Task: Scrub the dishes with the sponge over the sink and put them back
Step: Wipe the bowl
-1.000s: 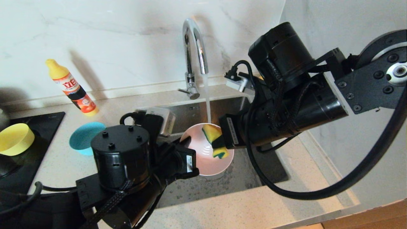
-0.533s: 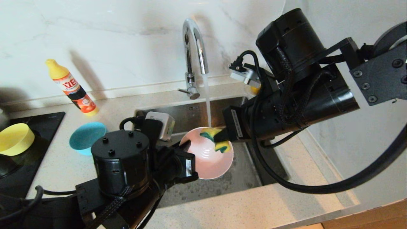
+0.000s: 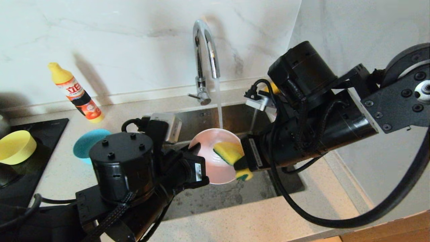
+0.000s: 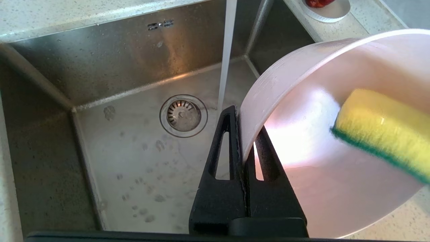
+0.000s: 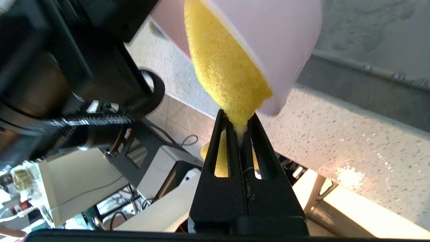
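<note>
Over the sink (image 3: 235, 196), my left gripper (image 3: 197, 150) is shut on the rim of the pale pink bowl (image 3: 210, 161), holding it tilted beside the running water. The left wrist view shows the fingers (image 4: 242, 125) pinching the bowl's wall (image 4: 336, 188). My right gripper (image 3: 240, 164) is shut on the tail of the yellow-and-green sponge (image 3: 228, 151), which presses inside the bowl at its right side. In the right wrist view the sponge (image 5: 221, 67) runs from the fingers (image 5: 238, 122) into the bowl (image 5: 272, 43). A blue bowl (image 3: 84, 143) and a yellow bowl (image 3: 16, 146) sit on the left.
The chrome tap (image 3: 205, 60) pours a thin stream (image 4: 226, 50) into the basin near the drain strainer (image 4: 183, 115). A dish-soap bottle (image 3: 77, 94) stands by the back wall. A black hob (image 3: 33, 174) lies far left. A white saucer (image 4: 331, 10) rests right of the sink.
The right gripper carried the sponge up toward the bowl's far rim, then back down to its near right side. The left gripper kept hold of the bowl, barely shifting.
</note>
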Robot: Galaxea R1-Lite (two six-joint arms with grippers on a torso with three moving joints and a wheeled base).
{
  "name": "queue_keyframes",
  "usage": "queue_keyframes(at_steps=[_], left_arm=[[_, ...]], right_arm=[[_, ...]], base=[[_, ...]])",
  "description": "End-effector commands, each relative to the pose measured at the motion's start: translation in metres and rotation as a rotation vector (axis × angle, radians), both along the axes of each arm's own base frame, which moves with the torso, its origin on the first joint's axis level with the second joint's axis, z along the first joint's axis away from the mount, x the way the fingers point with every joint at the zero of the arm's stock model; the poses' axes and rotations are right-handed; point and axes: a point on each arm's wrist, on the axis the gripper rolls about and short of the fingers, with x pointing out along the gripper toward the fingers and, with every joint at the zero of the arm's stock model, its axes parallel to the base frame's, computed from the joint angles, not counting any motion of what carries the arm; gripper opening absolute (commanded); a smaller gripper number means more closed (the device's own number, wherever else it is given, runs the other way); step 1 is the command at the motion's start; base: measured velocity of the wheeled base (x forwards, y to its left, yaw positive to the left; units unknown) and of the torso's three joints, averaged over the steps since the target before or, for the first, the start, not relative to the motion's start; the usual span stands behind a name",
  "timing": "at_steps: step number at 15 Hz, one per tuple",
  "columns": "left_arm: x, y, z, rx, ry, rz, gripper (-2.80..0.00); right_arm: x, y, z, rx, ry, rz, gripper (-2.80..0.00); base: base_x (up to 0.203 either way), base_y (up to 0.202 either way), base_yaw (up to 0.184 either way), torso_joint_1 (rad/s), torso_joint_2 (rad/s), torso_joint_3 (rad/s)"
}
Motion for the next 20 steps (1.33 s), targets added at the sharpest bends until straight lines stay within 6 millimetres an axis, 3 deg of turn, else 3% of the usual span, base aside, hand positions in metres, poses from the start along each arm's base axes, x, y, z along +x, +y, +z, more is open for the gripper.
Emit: queue_keyframes(at_steps=[1, 6, 13, 16, 20], left_arm=[[0.000, 0.001, 0.002, -0.008, -0.007, 0.006, -2.80], [0.000, 0.000, 0.001, -0.014, -0.003, 0.007, -2.80], [0.002, -0.001, 0.000, -0.014, 0.001, 0.010, -2.80], [0.002, -0.001, 0.001, -0.023, 0.001, 0.012, -2.80], [0.003, -0.002, 0.004, -0.031, -0.006, 0.012, -2.80]], right_arm=[[-0.003, 0.007, -0.006, -0.015, 0.017, 0.020, -2.80], [-0.010, 0.031, -0.020, -0.039, 0.038, 0.079, -2.80], [-0.020, 0.053, -0.024, -0.035, 0.045, 0.128, -2.80], [-0.021, 0.052, -0.023, -0.033, 0.042, 0.127, -2.80], [-0.016, 0.027, -0.010, -0.016, 0.031, 0.075, -2.80]], base=[[0.000, 0.000, 0.000, 0.000, 0.00, 0.000], [0.000, 0.000, 0.000, 0.000, 0.00, 0.000], [0.000, 0.000, 0.000, 0.000, 0.00, 0.000], [0.000, 0.000, 0.000, 0.000, 0.00, 0.000], [0.000, 0.000, 0.000, 0.000, 0.00, 0.000]])
